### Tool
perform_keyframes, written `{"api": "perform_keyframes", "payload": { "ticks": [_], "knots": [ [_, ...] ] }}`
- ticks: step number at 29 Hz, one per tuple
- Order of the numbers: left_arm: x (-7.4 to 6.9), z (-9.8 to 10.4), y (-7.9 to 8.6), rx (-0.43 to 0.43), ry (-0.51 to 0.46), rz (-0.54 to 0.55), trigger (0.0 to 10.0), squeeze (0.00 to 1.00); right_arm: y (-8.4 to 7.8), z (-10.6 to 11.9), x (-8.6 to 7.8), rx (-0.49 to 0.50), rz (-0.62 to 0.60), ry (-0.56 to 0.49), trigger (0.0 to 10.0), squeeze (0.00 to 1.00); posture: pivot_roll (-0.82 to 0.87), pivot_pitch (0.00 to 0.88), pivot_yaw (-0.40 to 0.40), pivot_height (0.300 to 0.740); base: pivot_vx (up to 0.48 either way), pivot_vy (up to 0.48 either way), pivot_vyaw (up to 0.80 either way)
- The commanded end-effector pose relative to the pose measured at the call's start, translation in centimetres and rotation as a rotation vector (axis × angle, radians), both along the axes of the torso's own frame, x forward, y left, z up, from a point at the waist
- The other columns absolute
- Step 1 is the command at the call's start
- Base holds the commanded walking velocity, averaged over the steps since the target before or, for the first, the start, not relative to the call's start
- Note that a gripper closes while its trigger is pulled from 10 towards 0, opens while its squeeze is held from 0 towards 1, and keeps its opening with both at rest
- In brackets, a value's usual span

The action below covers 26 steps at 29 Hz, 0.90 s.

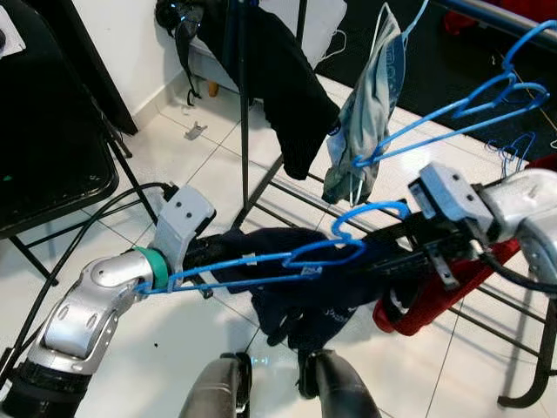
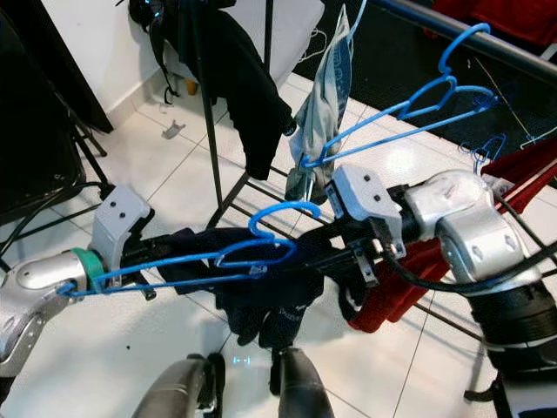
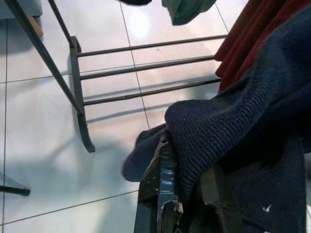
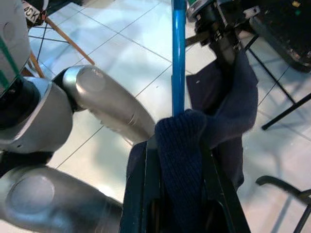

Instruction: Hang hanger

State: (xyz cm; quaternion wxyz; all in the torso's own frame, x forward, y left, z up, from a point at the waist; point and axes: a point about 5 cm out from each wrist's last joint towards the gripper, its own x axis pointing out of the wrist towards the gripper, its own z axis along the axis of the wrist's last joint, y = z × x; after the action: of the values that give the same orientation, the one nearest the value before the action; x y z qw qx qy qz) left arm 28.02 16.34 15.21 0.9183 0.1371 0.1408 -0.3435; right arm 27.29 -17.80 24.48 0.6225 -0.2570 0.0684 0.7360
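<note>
Above the white tile floor (image 1: 174,174), blue hanger (image 1: 261,266) spanning both tools, each clamped on dark sweater (image 1: 305,296).

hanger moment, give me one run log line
stage: hanger not hung | left gripper: shut on sweater | right gripper: shut on sweater | rack: ahead

Blue wire hanger (image 1: 287,261), level, over dark knit.

Hanger (image 1: 287,259): thin blue wire, glossy coat. Sweater (image 3: 252,121): dark navy knit cloth, coarse ribbed, matt. Floor (image 1: 200,174): white tiles, v. glossy w/ reflections. Rack (image 3: 77,77): dark metal rods, smooth. Arms: brushed silver metal, w/ black matt fingers (image 3: 158,194).
</note>
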Motion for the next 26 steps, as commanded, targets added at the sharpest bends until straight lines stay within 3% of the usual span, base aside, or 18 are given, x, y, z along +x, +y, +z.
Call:
{"api": "perform_keyframes", "payload": {
  "ticks": [1,5,9,12,21,23,26],
  "knots": [
    [0.2,-0.4,0.8,0.041,0.001,0.037,10.0,0.00,-0.1,0.0,-0.5,-0.004,0.031,0.013,0.0,0.00,-0.07,0.200,0.076,0.740,0.000,0.000,0.00],
    [0.5,-0.4,1.3,0.056,-0.003,0.065,10.0,0.00,-0.5,-0.6,-0.9,-0.047,0.034,0.033,0.0,0.00,-0.07,0.202,0.079,0.740,0.000,0.000,0.00],
    [1.0,0.1,2.1,0.068,-0.018,0.101,10.0,0.00,-1.6,-3.0,-1.4,-0.212,0.033,0.062,0.0,0.00,-0.07,0.204,0.079,0.740,0.000,0.000,0.00],
    [1.0,0.4,2.1,0.053,-0.027,0.102,10.0,0.00,-2.0,-3.5,-1.4,-0.254,0.026,0.065,0.0,0.00,-0.07,0.206,0.079,0.740,0.000,0.000,0.00],
    [0.6,0.9,2.0,0.017,-0.031,0.068,10.0,0.00,-2.4,-3.9,-0.9,-0.307,0.006,0.031,0.0,0.00,-0.07,0.207,0.079,0.740,0.000,0.000,0.00],
    [-0.3,0.8,1.8,0.027,-0.009,0.007,10.0,0.00,-2.8,-3.9,0.2,-0.321,-0.060,-0.039,0.0,0.00,-0.06,0.210,0.080,0.740,0.000,0.000,0.00],
    [-0.3,0.8,1.8,0.027,-0.009,0.007,10.0,0.00,-2.8,-3.9,0.2,-0.321,-0.060,-0.039,0.0,0.00,-0.06,0.210,0.080,0.740,0.000,0.000,0.00]
  ]
}}
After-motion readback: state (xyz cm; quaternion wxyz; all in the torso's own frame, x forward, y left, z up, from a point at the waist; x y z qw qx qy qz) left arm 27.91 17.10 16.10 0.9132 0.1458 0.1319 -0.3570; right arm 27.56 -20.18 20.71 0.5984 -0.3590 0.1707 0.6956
